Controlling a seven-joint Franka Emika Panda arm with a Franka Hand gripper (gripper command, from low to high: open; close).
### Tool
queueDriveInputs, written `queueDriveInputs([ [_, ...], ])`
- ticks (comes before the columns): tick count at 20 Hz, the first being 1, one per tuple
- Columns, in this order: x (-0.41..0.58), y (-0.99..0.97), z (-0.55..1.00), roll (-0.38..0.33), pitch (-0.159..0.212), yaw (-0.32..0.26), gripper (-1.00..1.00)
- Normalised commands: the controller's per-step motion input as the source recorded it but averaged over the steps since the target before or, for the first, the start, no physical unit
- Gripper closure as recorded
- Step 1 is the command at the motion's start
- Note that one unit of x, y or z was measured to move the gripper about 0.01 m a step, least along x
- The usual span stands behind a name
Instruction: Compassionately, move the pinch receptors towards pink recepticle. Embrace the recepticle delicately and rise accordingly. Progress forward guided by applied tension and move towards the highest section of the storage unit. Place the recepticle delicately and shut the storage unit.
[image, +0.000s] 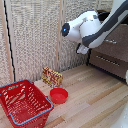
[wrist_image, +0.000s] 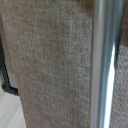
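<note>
The pink recepticle is in view beside the basket in the exterior frame. The storage unit (image: 112, 56), a dark brown chest, stands at the exterior view's right. My bulky white arm (image: 85, 29) reaches across in front of it. The arm's white wrist block (image: 82, 48) hangs beside the chest's upper front. The pinch receptors' fingertips show in neither view, so their state is unclear. The wrist view is filled by a woven screen (wrist_image: 50, 60) seen very close, with a silver bar running down its right side.
A red wire basket (image: 24, 102) sits on the wooden floor at the exterior view's lower left. A flat red bowl (image: 58, 95) lies beside it, with a snack packet (image: 52, 77) just behind. A pale woven screen (image: 35, 35) forms the backdrop.
</note>
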Motion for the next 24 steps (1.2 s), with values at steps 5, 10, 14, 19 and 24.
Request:
queueDriveInputs([
  [5, 0.009, 0.09, 0.00, -0.006, 0.003, 0.036, 1.00],
  [10, 0.098, -0.11, 0.02, 0.022, 0.047, 0.010, 1.00],
  [14, 0.204, -0.57, 0.24, 0.024, 0.139, 0.051, 1.00],
  [19, 0.033, -0.73, 0.33, 0.030, 0.092, 0.133, 1.00],
  [24, 0.000, -0.77, 0.48, 0.016, 0.005, 0.134, 1.00],
])
